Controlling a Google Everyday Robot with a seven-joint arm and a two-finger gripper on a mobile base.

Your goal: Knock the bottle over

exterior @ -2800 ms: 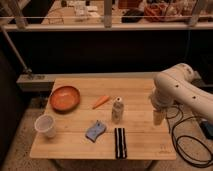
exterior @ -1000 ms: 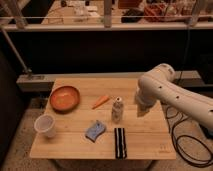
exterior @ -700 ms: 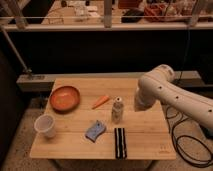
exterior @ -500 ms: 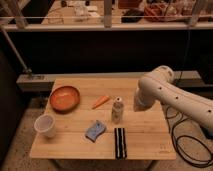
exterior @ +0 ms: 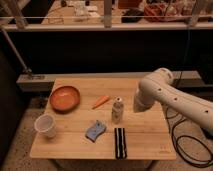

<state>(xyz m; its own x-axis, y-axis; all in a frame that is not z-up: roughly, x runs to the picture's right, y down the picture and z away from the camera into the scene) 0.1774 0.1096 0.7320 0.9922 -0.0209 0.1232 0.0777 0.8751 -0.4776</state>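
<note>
The bottle (exterior: 117, 110) is standing upright around the middle of the wooden table (exterior: 145, 137), just right of the carrot (exterior: 101, 101), with the blue cloth (exterior: 95, 130) and black strip (exterior: 119, 142) in front of it. The gripper (exterior: 135, 106) hovers well above the table, just to the bottle's right, at the end of the white arm (exterior: 172, 97). Honestly can't tell if it's clenched or released.

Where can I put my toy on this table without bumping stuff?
The front right corner of the table, right of the black bar, is bare. So is the back edge behind the carrot. The middle is crowded: bottle, blue cloth, and the end effector just right of the bottle.
</note>
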